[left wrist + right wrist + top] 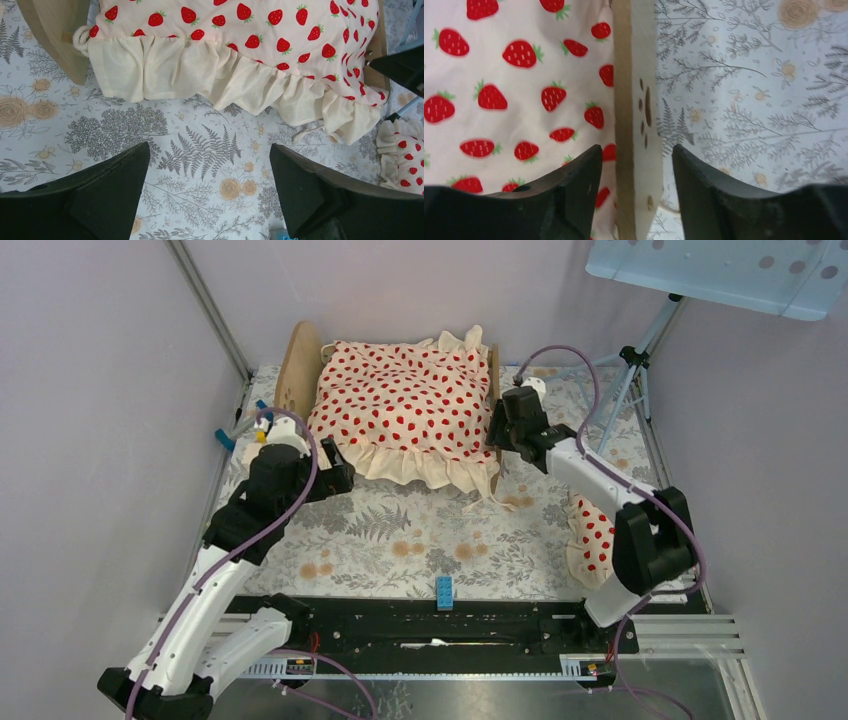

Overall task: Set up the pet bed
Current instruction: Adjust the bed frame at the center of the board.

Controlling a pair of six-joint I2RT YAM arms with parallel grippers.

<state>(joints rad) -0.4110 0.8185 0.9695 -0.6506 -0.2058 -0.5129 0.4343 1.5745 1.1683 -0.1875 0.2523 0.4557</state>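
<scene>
The pet bed (297, 375) stands at the back centre, its two light-wood end boards showing. A cream red-dotted ruffled blanket (400, 405) covers it and hides the mattress. The blanket's ruffle hangs over the near side (225, 85). My right gripper (497, 435) is open, its jaws astride the right end board (639, 100) with a gap on each side. My left gripper (338, 480) is open and empty, high over the cloth (200, 150) just in front of the ruffle. The small dotted pillow (592, 535) lies on the table by the right arm and shows in the left wrist view (402, 155).
A floral tablecloth (400, 540) covers the table. A small blue block (443, 592) sits at the near edge. A tripod (630, 370) stands at the back right, and blue clips (225, 437) lie by the left wall. Walls close in on both sides.
</scene>
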